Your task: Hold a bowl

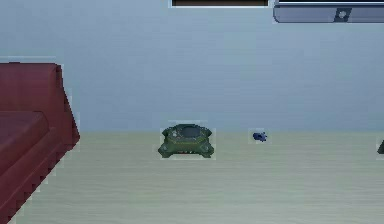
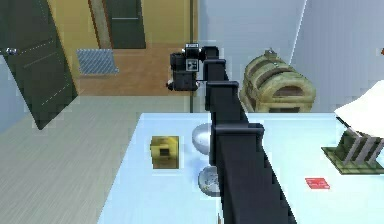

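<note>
My pincer (image 2: 185, 70) hangs past the white table (image 2: 290, 150) with bare floor behind it, holding nothing; how its fingers stand I cannot tell. A grey rounded thing (image 2: 202, 138), probably the bowl, sits much nearer the camera than the pincer. I am at the reaching step, so next I should draw back and lower.

The pale worktop (image 2: 300, 150) carries a small yellow box (image 2: 165, 151) near its left edge. Just right of the box sits a grey rounded thing (image 2: 201, 138), perhaps a bowl, and nearer the camera lies a flat grey disc (image 2: 209, 181). Towards the right lie a flat red square (image 2: 318, 182) and a striped block (image 2: 360, 148). On the light floor (image 1: 200, 190), against the wall, rest a dark green low object (image 1: 187, 140) and a tiny blue thing (image 1: 260, 136), apart from each other. A red sofa (image 1: 30, 130) stands at the left.
</note>
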